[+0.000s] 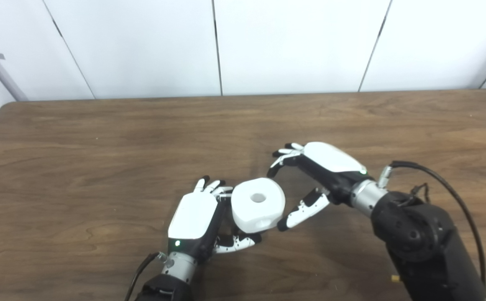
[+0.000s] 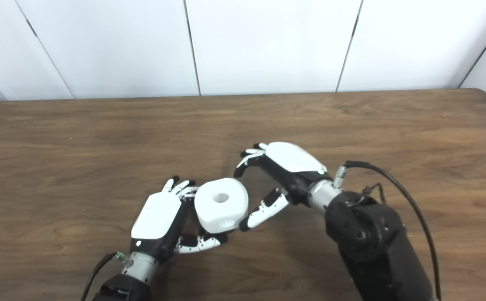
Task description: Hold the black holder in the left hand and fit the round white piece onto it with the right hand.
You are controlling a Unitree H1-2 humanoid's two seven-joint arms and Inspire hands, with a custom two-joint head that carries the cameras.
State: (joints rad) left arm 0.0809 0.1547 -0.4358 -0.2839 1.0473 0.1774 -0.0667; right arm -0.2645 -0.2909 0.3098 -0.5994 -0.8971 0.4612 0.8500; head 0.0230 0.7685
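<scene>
While the left robot hand [image 1: 195, 219] grips beneath the round white piece [image 1: 258, 204] above the wooden counter [image 1: 101, 167], its black holder stays hidden. Just right, the right robot hand [image 1: 314, 175] hangs open, fingers spread, holding nothing.

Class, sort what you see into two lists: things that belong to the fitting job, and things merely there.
Job:
white piece
left robot hand, around it
right robot hand, open beside it
black holder: hidden

Merely there:
table
wall panels
</scene>
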